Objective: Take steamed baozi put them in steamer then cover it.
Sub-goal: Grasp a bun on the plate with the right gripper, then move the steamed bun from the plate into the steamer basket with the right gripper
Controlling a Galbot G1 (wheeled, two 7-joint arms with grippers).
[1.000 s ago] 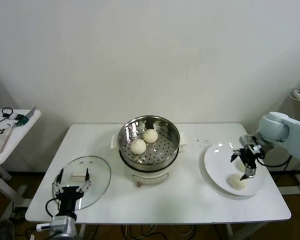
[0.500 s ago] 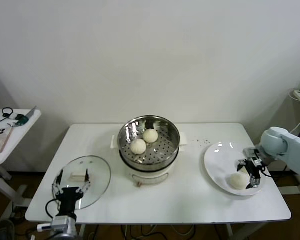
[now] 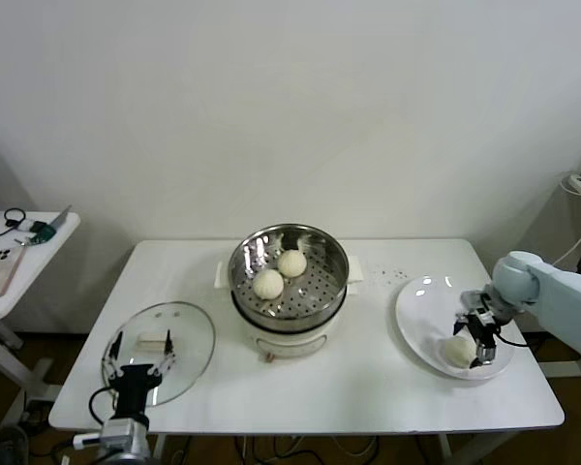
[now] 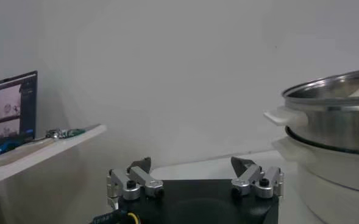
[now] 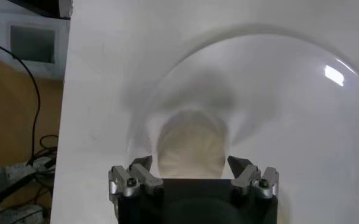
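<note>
Two cream-white baozi lie in the shiny steel steamer on its white cooker base at the table's middle. Two more baozi lie on the white plate at the right. My right gripper is open, low over the plate, with its fingers on either side of one of them. The glass cover with its white handle lies flat on the table at the front left. My left gripper is open and empty at the cover's near edge. A fourth baozi only just shows beside my right gripper.
The steamer's side rises close beside the left gripper. A small side table with a phone and tools stands off to the left. The plate sits near the table's right edge. A wall stands behind the table.
My right gripper has come down from above the plate and moved around a baozi there. The left arm has not moved.
</note>
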